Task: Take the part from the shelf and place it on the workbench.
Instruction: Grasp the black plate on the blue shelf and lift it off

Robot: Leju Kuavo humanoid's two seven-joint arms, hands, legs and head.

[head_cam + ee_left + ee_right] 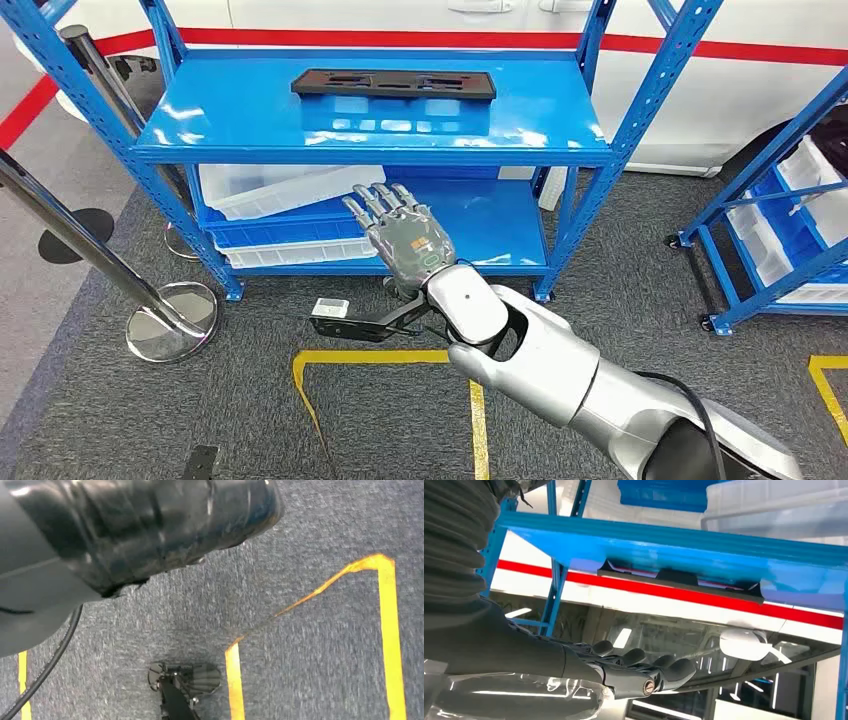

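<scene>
A long flat black part (394, 84) lies on the top board of the blue shelf (370, 150), toward its back. My right hand (400, 233) reaches forward in front of the shelf, higher than its top board, fingers stretched out and apart, holding nothing and well short of the part. In the right wrist view the same hand (634, 670) shows flat and empty, with the part (679, 579) beyond it on the shelf board.
White and blue bins (285, 190) sit on the lower shelf board. A second blue rack (790, 200) with bins stands at the right. Metal barrier posts with round bases (170, 320) stand at the left. Yellow tape (370, 357) marks the grey carpet.
</scene>
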